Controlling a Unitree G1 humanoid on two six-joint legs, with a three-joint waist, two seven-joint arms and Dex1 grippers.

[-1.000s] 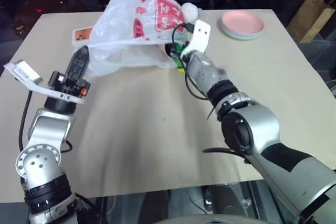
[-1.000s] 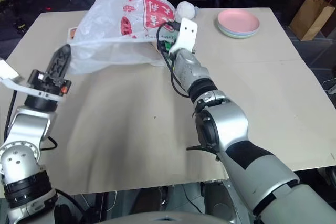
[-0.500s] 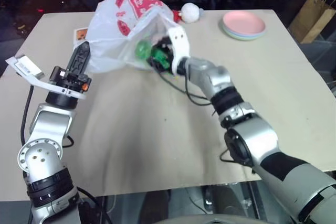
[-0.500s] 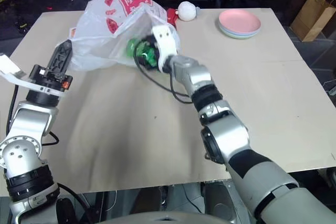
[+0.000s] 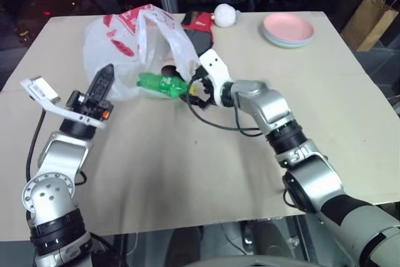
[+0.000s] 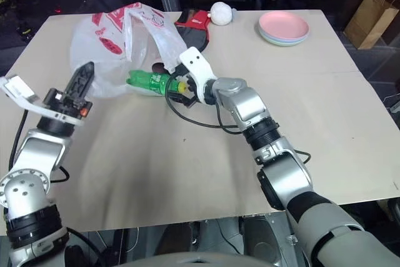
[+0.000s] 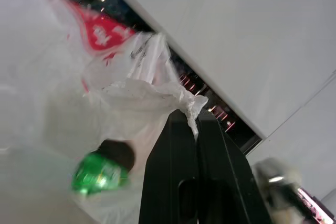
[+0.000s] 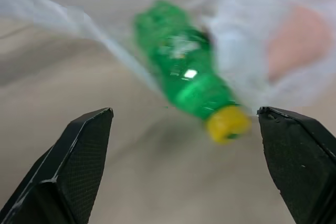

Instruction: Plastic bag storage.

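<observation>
You have the large crinkly translucent white plastic bag (image 5: 134, 48) with red printed logos lying toward the far left corner of the beige table (image 5: 187, 173), its mouth facing the table's middle. Your left gripper (image 7: 193, 124) has its two black fingers pressed together on a bunched fold of the bag's film, which it holds lifted above the near left side of the bag. A green plastic bottle (image 5: 159, 84) with a yellow cap lies on its side at the bag's mouth, body under the film and cap pointing out toward the table's middle. Your right gripper (image 8: 184, 145) hangs just beside that cap with its fingers spread wide, gripping nothing. Behind the bag, near the far edge, a red and black flat item (image 5: 199, 22) lies beside a small white ball-shaped object (image 5: 224, 14). A stack of pastel plates (image 5: 288, 29), pink on top, sits toward the far right corner.
</observation>
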